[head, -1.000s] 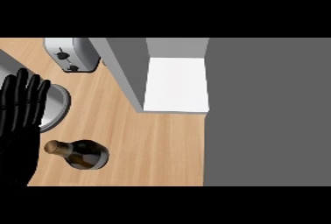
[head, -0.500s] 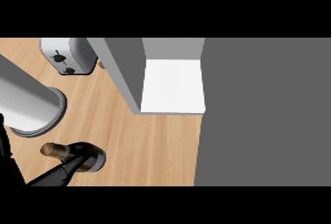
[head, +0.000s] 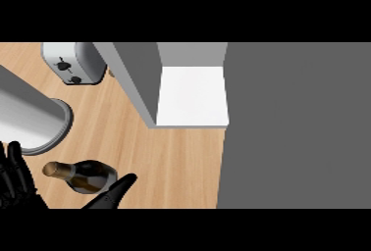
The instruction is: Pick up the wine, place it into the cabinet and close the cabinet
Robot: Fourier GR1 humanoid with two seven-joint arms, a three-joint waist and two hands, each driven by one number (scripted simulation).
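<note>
With the wine (head: pixel 83 176) upright at lower left between the spread, empty fingers (head: pixel 16 171) and thumb (head: pixel 112 192) of one hand (side unclear), a careless close could tip it toward the grey canister (head: pixel 33 122) beside it.

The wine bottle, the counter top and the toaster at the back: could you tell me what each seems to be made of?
The wine bottle looks like dark glass, glossy, with highlights on its shoulder and a tan cork-like top. The counter top looks like light wood or wood-look laminate: matte, with faint grain streaks. The toaster looks like brushed or polished metal, silvery grey with dark knobs.
</note>
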